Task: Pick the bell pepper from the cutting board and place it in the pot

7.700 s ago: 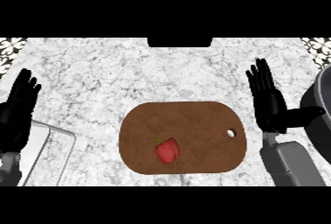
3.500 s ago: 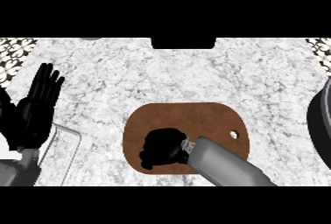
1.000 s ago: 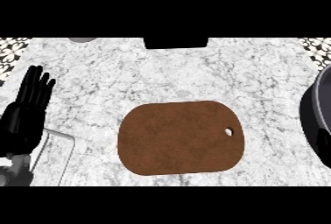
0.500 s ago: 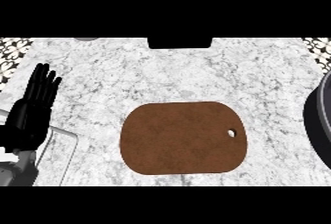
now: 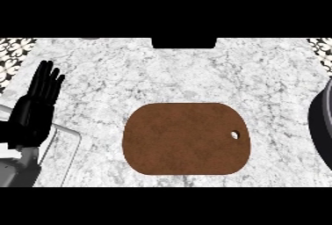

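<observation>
Marble counter (image 5: 194, 70) fills the view, with the brown cutting board (image 5: 186, 138) lying just below centre, its small hanging hole at the board's three o'clock edge. Nothing rests on the board. No bell pepper shows anywhere, so its whereabouts cannot be told from this view. At three o'clock, cut off by the frame's edge, curves the dark rim of the pot (image 5: 321, 127); its inside is out of sight. The right hand is out of view too, so whether it is grasping anything cannot be said.

At nine o'clock the left hand (image 5: 35, 110) rests released, fingers straight and pointing up, holding nothing. Just beside it, toward seven o'clock, lies a pale flat thing with a thin edge (image 5: 68, 151), only partly visible.

The main risk, as a judgement: with pot and right hand both beyond the frame, the drop cannot be checked from here. A pepper let go over the rim instead of the hollow could bounce onto the counter and roll away. A release made too high could do the same. The idle left arm sits well apart from the pot and poses little danger.
</observation>
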Controlling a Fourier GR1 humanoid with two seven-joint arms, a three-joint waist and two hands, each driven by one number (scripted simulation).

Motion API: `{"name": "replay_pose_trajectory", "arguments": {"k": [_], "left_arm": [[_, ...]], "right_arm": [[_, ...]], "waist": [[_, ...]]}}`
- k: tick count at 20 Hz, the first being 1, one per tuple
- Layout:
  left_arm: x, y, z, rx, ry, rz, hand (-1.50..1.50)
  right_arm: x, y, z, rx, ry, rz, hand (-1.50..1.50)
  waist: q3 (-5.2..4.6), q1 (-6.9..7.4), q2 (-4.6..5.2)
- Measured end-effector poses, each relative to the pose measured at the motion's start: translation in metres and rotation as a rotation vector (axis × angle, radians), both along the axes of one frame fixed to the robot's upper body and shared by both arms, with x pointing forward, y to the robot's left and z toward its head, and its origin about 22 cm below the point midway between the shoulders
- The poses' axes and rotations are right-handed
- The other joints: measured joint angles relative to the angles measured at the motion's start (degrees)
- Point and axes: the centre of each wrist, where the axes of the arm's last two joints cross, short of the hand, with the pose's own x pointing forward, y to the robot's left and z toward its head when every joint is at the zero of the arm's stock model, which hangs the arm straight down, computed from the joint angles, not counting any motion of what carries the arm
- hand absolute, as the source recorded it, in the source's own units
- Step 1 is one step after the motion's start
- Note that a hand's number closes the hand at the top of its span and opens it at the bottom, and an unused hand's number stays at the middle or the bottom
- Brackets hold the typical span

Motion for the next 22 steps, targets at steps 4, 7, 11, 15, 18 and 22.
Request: {"name": "replay_pose_trajectory", "arguments": {"k": [4, 7, 11, 15, 18, 22], "left_arm": [[0.001, -0.002, 0.000, 0.003, -0.002, -0.003, 0.00], [0.001, -0.001, -0.001, 0.001, -0.010, -0.007, 0.00], [0.002, -0.001, -0.002, -0.002, 0.000, -0.007, 0.00], [0.002, 0.001, -0.002, -0.004, -0.005, -0.006, 0.00], [0.002, 0.002, -0.004, -0.004, -0.001, -0.002, 0.00], [0.000, 0.002, -0.002, -0.004, -0.007, 0.008, 0.00]], "right_arm": [[0.010, -0.009, -0.020, 0.045, 0.099, 0.000, 1.50], [0.017, -0.016, -0.035, 0.168, 0.155, 0.011, -1.50], [0.024, -0.026, -0.046, 0.252, 0.204, 0.089, -1.50], [0.030, -0.028, -0.053, 0.289, 0.162, 0.180, -1.50], [0.035, -0.029, -0.049, 0.334, 0.076, 0.236, -1.50], [0.039, -0.035, -0.042, 0.456, -0.039, 0.235, -1.50]], "waist": [[0.01, 0.17, 0.05], [0.07, 0.21, 0.10], [0.11, 0.29, 0.07], [0.13, 0.09, -0.06], [0.15, -0.14, -0.16], [0.06, -0.35, -0.20]]}}
